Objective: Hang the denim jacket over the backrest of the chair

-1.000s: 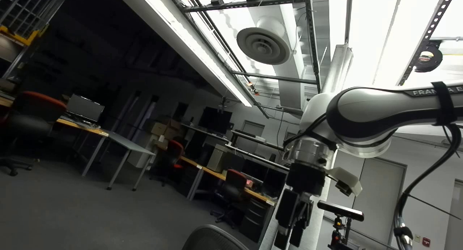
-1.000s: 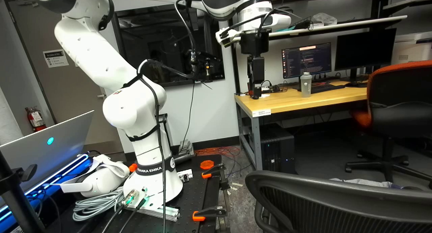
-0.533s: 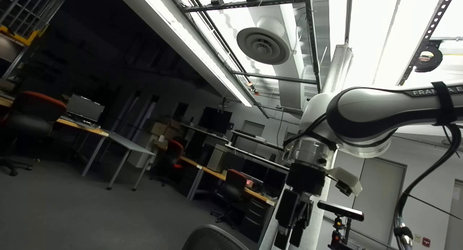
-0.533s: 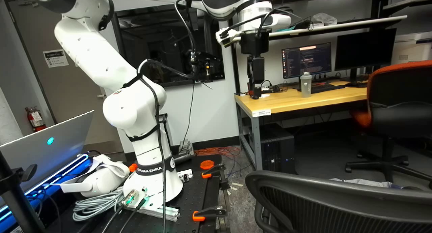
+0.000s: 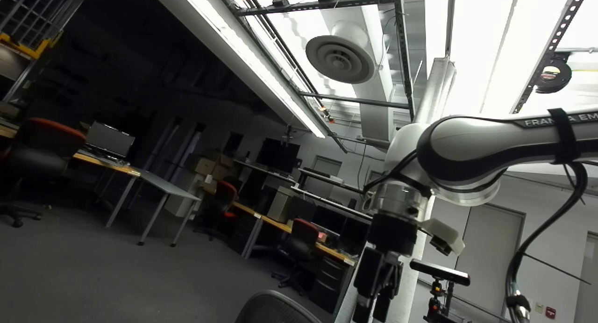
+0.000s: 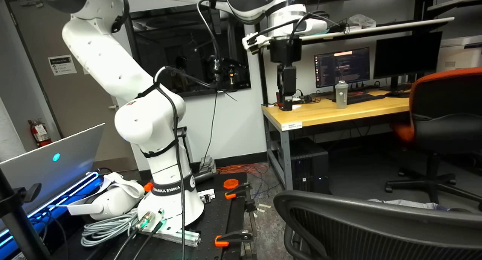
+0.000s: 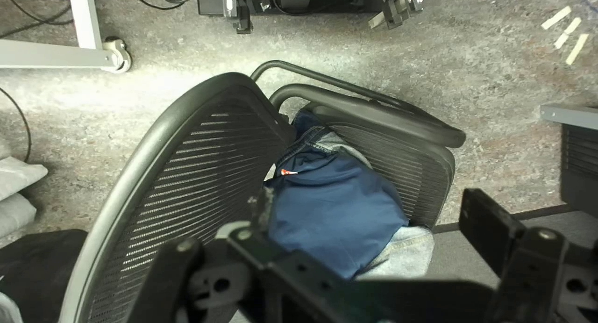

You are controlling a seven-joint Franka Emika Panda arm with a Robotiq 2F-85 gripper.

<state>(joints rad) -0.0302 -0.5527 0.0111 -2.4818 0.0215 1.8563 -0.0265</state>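
The denim jacket (image 7: 327, 206) lies bunched on the chair's seat (image 7: 397, 154) in the wrist view, dark blue lining up, with pale denim showing at its edges. A strip of pale cloth, probably the jacket (image 6: 406, 204), shows behind the backrest in an exterior view. The chair's black mesh backrest (image 7: 187, 173) stands left of the jacket; it also shows in both exterior views (image 6: 376, 226) (image 5: 275, 309). My gripper (image 7: 376, 220) is open and empty, high above the chair, its fingers framing the jacket in the wrist view. It also shows in both exterior views (image 6: 287, 102) (image 5: 372, 309).
A wooden desk (image 6: 339, 115) with monitors and a bottle (image 6: 341, 94) stands behind the gripper. An orange-backed office chair (image 6: 448, 102) is at the right. Orange clamps (image 6: 222, 241) sit on the robot table's edge. A wheeled frame leg (image 7: 84, 24) is near the chair.
The arm and gripper have shifted slightly, a little down and to the left in an exterior view, and slightly right in an exterior view. The chair and pale cloth have not moved.
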